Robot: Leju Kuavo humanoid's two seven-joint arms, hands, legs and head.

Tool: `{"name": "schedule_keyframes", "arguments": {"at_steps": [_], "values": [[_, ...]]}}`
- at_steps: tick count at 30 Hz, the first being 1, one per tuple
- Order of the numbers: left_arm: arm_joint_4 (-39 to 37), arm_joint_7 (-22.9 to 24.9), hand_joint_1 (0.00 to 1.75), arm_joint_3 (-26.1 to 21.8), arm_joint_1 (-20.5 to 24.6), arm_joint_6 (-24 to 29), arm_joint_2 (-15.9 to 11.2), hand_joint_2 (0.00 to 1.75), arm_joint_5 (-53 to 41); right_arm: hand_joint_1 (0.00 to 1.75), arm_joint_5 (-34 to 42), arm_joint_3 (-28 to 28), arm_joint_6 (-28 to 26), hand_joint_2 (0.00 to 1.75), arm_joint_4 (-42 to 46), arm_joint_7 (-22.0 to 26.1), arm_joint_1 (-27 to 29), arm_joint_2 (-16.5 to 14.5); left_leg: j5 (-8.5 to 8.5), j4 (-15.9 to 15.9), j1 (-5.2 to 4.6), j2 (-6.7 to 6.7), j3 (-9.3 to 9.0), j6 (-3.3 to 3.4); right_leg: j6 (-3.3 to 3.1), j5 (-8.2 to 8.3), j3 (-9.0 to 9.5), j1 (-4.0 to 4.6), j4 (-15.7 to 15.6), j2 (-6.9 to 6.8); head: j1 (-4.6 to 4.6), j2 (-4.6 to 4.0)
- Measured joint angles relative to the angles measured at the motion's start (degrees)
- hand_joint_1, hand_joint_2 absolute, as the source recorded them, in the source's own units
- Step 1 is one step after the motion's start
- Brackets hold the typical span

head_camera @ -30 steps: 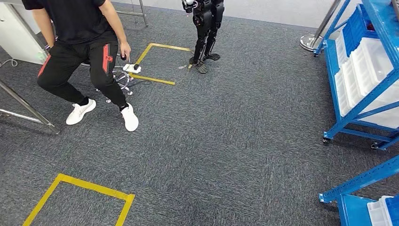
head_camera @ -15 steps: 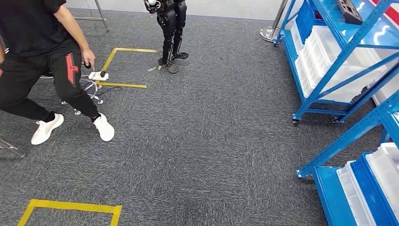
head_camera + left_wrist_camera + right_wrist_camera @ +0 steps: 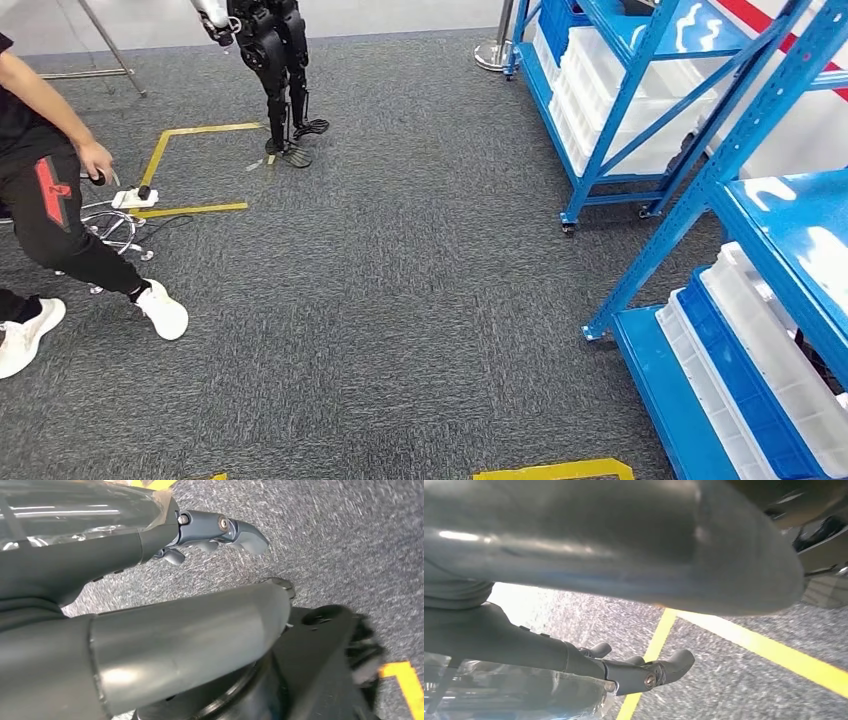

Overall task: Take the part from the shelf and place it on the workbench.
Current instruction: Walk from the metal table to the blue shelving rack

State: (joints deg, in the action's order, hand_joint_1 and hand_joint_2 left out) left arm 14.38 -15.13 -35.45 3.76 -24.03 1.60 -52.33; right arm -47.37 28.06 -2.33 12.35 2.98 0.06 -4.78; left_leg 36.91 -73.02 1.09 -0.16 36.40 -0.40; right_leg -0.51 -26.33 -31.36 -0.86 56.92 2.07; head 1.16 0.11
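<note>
Two blue metal shelves stand on my right in the head view: a far shelf (image 3: 622, 110) and a nearer shelf (image 3: 775, 190). A dark shape (image 3: 640, 5), cut off by the picture's top edge, lies on the far shelf's upper level; I cannot tell what it is. My left hand (image 3: 215, 532) hangs beside my body over grey carpet, fingers apart, holding nothing. My right hand (image 3: 644, 672) hangs the same way above a yellow floor line, also holding nothing.
White bins (image 3: 600, 90) fill the far shelf's lower levels; white and blue bins (image 3: 760, 370) sit low in the near shelf. A person (image 3: 50, 200) sits at the left by a power strip (image 3: 130, 197). Another humanoid robot (image 3: 275, 60) stands ahead. Yellow tape (image 3: 545, 470) marks the carpet.
The camera has swung to the right: the person and the other robot slid leftward in the picture, and the blue shelves came much further into view. Both hands stayed hanging.
</note>
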Motion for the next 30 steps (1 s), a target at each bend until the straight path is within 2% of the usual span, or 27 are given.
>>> {"name": "schedule_keyframes", "arguments": {"at_steps": [1, 2, 3, 4, 5, 6, 8, 10, 12, 14, 15, 16, 17, 18, 19, 20, 21, 23, 24, 25, 26, 27, 28, 29, 30], "values": [[0.0, 0.0, 0.00, 0.0, 0.0, 0.0, 0.0, 0.00, -0.2, 0.00, -0.2, 0.0, 0.0, 0.00, 0.0, 0.0, 0.0, 0.0, -1.76, 1.9, 0.04, -0.13, -0.62, 0.11, 0.01, 0.00, 0.08, 0.04, 0.1, 0.82, 0.00, 0.00], [0.0, -0.1, 0.00, 0.0, 0.0, 0.0, 0.0, 0.00, -0.3, 0.00, -0.4, 0.0, 0.0, 0.00, -0.1, 0.0, 0.0, 0.0, -4.13, 5.4, 0.09, -0.66, -2.06, 0.27, 0.03, -0.01, 0.18, 0.06, 0.1, 1.61, 0.00, 0.00], [-0.1, -0.1, 0.00, 0.0, 0.0, 0.0, -0.1, 0.00, -0.5, 0.00, -0.5, 0.0, 0.0, 0.00, -0.1, 0.0, 0.0, 0.0, -6.14, 9.2, 0.16, -1.93, -3.70, 0.47, 0.10, -0.04, 0.20, 0.14, 0.3, 2.35, 0.01, 0.00], [-0.1, -0.1, 0.00, 0.0, 0.0, 0.0, -0.1, 0.00, -0.5, 0.00, -0.5, 0.0, 0.0, 0.00, -0.1, 0.0, -0.1, 0.0, -7.47, 12.3, 0.20, -3.00, -4.96, 0.62, 0.27, -0.06, 0.07, 0.23, 0.4, 3.02, 0.02, 0.00], [-0.1, -0.1, 0.00, 0.0, 0.0, 0.0, -0.2, 0.00, -0.5, 0.00, -0.6, 0.0, 0.0, 0.00, -0.1, 0.0, -0.1, 0.0, -8.08, 14.2, 0.14, -3.83, -5.69, 0.77, 0.55, -0.03, -0.20, 0.29, 0.5, 3.64, 0.02, 0.00], [-0.1, -0.1, 0.00, 0.0, 0.0, 0.0, -0.3, 0.00, -0.6, 0.00, -0.6, -0.1, 0.0, 0.00, -0.2, 0.0, -0.2, -0.1, -8.09, 14.9, -0.04, -4.12, -5.90, 0.97, 0.95, 0.07, -0.55, 0.29, 0.6, 4.24, 0.01, 0.00], [-0.1, -0.1, 0.00, 0.0, 0.2, 0.0, -0.3, 0.00, -0.7, 0.00, -0.6, -0.1, 0.0, 0.00, -0.3, 0.0, 0.0, -0.1, -8.45, 15.4, -0.30, -2.89, -6.04, 1.66, 1.80, 0.29, -1.28, 0.14, 0.6, 4.96, -0.01, 0.00], [-0.1, -0.1, 0.00, 0.1, 0.3, 0.0, -0.3, 0.00, -0.9, 0.00, -0.6, -0.1, 0.0, 0.00, -0.4, 0.0, 0.1, -0.1, -8.97, 16.2, -0.26, -1.52, -6.35, 2.57, 2.03, -0.84, -2.68, 0.20, 2.8, 2.67, 0.09, 0.00], [-0.1, 0.0, 0.00, 0.1, 0.2, 0.1, -0.3, 0.00, -1.2, 0.00, -0.6, -0.1, 0.0, 0.00, -0.4, 0.0, 0.0, -0.1, -9.13, 16.6, -0.30, 0.12, -6.46, 3.05, 1.77, -3.87, -6.03, 0.22, 9.4, -0.37, 0.28, 0.00], [-0.2, 0.4, 0.00, 0.2, 0.1, 0.1, -0.3, 0.00, -1.5, 0.00, -0.6, -0.1, 0.1, 0.00, -0.5, 0.0, 0.0, -0.1, -9.09, 16.6, -0.40, 1.84, -6.37, 3.10, 2.03, -6.27, -9.47, -0.03, 16.2, -1.16, 0.38, 0.00], [-0.2, 0.5, 0.00, 0.2, 0.1, 0.1, -0.3, 0.00, -1.6, 0.00, -0.6, -0.1, 0.1, 0.00, -0.5, 0.0, 0.1, 0.0, -9.04, 16.5, -0.41, 2.63, -6.35, 3.03, 2.47, -6.34, -9.87, -0.21, 17.2, -1.35, 0.38, 0.00], [-0.2, 0.6, 0.00, 0.2, 0.2, 0.1, -0.2, 0.00, -1.7, 0.00, -0.6, -0.1, 0.1, 0.00, -0.5, 0.0, 0.2, 0.0, -8.96, 16.5, -0.37, 3.35, -6.40, 2.92, 3.06, -5.58, -9.00, -0.42, 15.8, -1.65, 0.39, 0.00], [-0.2, 0.6, 0.00, 0.2, 0.2, 0.1, -0.1, 0.00, -1.7, 0.00, -0.6, -0.1, 0.1, 0.00, -0.6, 0.0, 0.2, 0.1, -8.85, 16.5, -0.31, 4.04, -6.51, 2.73, 3.67, -4.26, -6.97, -0.66, 12.2, -2.31, 0.40, 0.00], [-0.2, 0.6, 0.00, 0.3, 0.2, 0.1, -0.1, 0.00, -1.7, 0.00, -0.6, -0.1, 0.1, 0.00, -0.6, 0.1, 0.2, 0.2, -8.68, 16.4, -0.39, 4.68, -6.75, 2.44, 4.11, -2.91, -4.46, -0.88, 7.8, -3.80, 0.43, 0.00], [-0.2, 0.6, 0.00, 0.3, 0.2, 0.1, -0.1, 0.00, -1.7, 0.00, -0.5, -0.1, 0.2, 0.00, -0.6, 0.1, 0.1, 0.2, -8.41, 16.4, -0.51, 5.27, -7.00, 2.05, 4.25, -1.77, -2.31, -0.89, 4.1, -5.35, 0.46, 0.00], [-0.2, 0.7, 0.00, 0.3, 0.2, 0.1, -0.1, 0.00, -1.7, 0.00, -0.5, -0.1, 0.2, 0.00, -0.6, 0.1, 0.0, 0.2, -8.16, 16.3, -0.68, 5.85, -7.28, 1.61, 4.01, -1.07, -0.92, -0.84, 1.7, -6.41, 0.37, 0.00], [-0.2, 0.7, 0.00, 0.3, 0.3, 0.1, -0.1, 0.00, -1.8, 0.00, -0.5, -0.1, 0.3, 0.00, -0.7, 0.1, -0.1, 0.2, -7.93, 16.3, -0.83, 6.44, -7.58, 1.18, 3.58, -0.82, -0.53, -0.69, 0.8, -6.95, 0.26, 0.00], [-0.3, 0.9, 0.00, 0.3, 0.4, 0.1, 0.0, 0.00, -1.7, 0.00, -0.4, -0.1, 0.4, 0.00, -0.8, 0.1, -0.1, 0.2, -7.60, 16.4, -0.67, 7.56, -8.08, 0.42, 2.52, -0.66, -0.73, -0.57, 0.9, -5.59, -0.02, 0.00], [-0.3, 1.0, 0.00, 0.3, 0.4, 0.1, 0.0, 0.00, -1.7, 0.00, -0.4, 0.0, 0.4, 0.00, -0.8, 0.1, 0.0, 0.3, -7.09, 16.0, -0.42, 7.10, -8.15, 0.08, 2.09, -0.59, -0.73, -0.70, 0.8, -4.92, -0.08, 0.00], [-0.3, 1.0, 0.00, 0.3, 0.5, 0.1, 0.1, 0.00, -1.6, 0.00, -0.3, 0.0, 0.5, 0.00, -0.9, 0.1, 0.0, 0.4, -6.03, 14.8, -0.18, 5.90, -7.78, -0.16, 1.57, -0.46, -0.60, -0.81, 0.7, -4.26, -0.15, 0.00], [-0.3, 1.0, 0.00, 0.3, 0.4, 0.1, 0.1, 0.00, -1.4, 0.00, -0.3, 0.0, 0.5, 0.00, -0.9, 0.0, 0.1, 0.4, -4.34, 12.3, 0.01, 4.16, -6.76, -0.29, 1.09, -0.31, -0.47, -0.91, 0.6, -3.62, -0.21, 0.00], [-0.3, 1.1, 0.00, 0.3, 0.3, 0.0, 0.1, 0.00, -1.3, 0.00, -0.3, 0.0, 0.5, 0.00, -0.9, 0.0, 0.1, 0.4, -2.21, 8.7, 0.11, 2.24, -5.16, -0.30, 0.74, -0.21, -0.60, -0.79, 0.6, -2.95, -0.29, 0.00], [-0.4, 1.2, 0.00, 0.3, 0.1, 0.0, 0.1, 0.00, -1.2, 0.00, -0.3, 0.0, 0.5, 0.00, -1.0, 0.0, 0.0, 0.5, -0.21, 4.7, 0.12, 1.05, -3.18, -0.23, 0.46, -0.13, -0.69, -0.56, 0.6, -2.21, -0.33, 0.00], [-0.4, 1.2, 0.00, 0.2, 0.0, 0.0, 0.1, 0.00, -1.1, 0.00, -0.3, 0.0, 0.6, 0.00, -1.0, 0.0, 0.0, 0.4, 1.02, 1.2, 0.11, 0.42, -1.36, -0.17, 0.32, -0.10, -0.73, -0.33, 0.6, -1.38, -0.34, 0.00], [-0.4, 1.3, 0.00, 0.2, -0.1, 0.0, 0.1, 0.00, -1.1, 0.00, -0.3, 0.0, 0.6, 0.00, -1.0, 0.0, 0.1, 0.5, 1.08, -0.5, 0.10, 0.13, -0.24, -0.06, 0.26, -0.09, -0.73, -0.12, 0.7, -0.54, -0.34, 0.00]]}}
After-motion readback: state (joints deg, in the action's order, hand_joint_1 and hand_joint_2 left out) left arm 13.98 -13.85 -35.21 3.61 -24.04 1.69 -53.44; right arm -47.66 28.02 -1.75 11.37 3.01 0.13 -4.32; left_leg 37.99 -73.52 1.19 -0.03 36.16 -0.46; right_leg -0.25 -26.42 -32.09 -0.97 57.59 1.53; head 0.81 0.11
